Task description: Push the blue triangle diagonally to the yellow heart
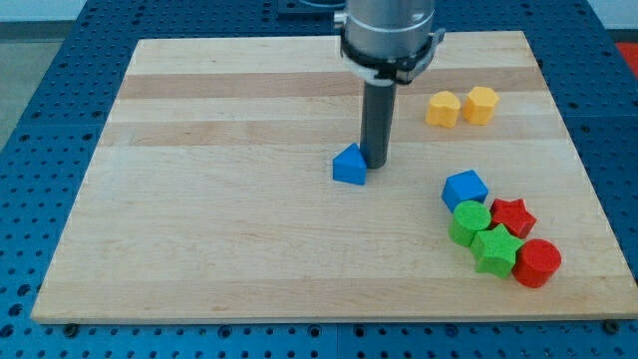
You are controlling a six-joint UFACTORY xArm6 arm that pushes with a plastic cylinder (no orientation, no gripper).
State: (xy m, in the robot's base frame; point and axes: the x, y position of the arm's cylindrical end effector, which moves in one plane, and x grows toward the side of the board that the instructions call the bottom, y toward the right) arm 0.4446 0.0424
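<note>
Wooden desk [199,199] filling most of the view, pale planks, wide and bare on the view's left and middle. No claw on this arm, so nothing to report as released, clenched or grasping; only a dark rod coming down from the view's top centre, with my tip [376,163] set on the desk.

Blue triangle [349,166] near the middle of the desk, touching or all but touching my tip, which sits just at its upper right side. Two yellow blocks up at the view's right: one yellow block [443,109] and another yellow block [479,104] just beside it; which of these is the heart cannot be told for certain, though the left one looks more notched.

Judgement on the step: tip on the wrong side for a push up and to the right. Better to circle round to the triangle's lower left, then press through its centre along the diagonal toward the yellow pair. Off-centre contact likely to spin the triangle and let it slip aside.

Cluster at the lower right, well apart from that path: blue block [465,188], green block [471,221], green star [493,249], red star [512,215], red block [538,263], packed close together. Nothing but my rod between triangle and yellow pair.
</note>
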